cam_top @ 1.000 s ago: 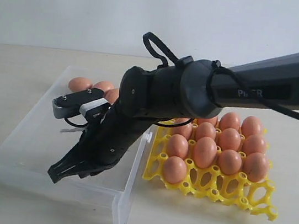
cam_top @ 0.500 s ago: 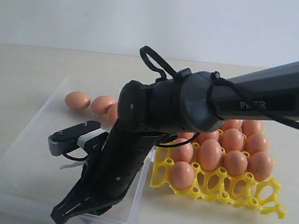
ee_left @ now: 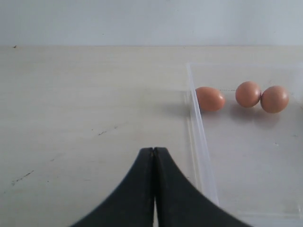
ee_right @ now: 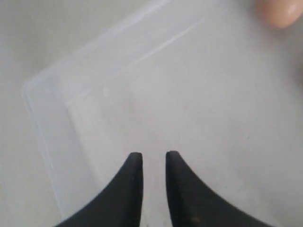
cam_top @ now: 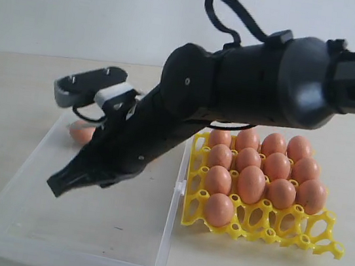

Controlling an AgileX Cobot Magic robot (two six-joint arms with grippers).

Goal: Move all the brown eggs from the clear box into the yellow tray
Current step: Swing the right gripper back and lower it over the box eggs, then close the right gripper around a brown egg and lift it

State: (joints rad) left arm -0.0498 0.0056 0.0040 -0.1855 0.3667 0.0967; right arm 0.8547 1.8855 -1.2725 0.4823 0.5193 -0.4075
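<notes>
My right fingers hang slightly parted and empty over the clear box, while my left fingers sit pressed together above the counter.

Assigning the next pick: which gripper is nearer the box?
Right. The right gripper hangs over the box, jaws slightly apart. The left gripper sits shut over the table, outside its wall.

The right arm hides most of the brown eggs in the clear box; one shows partly.
</notes>
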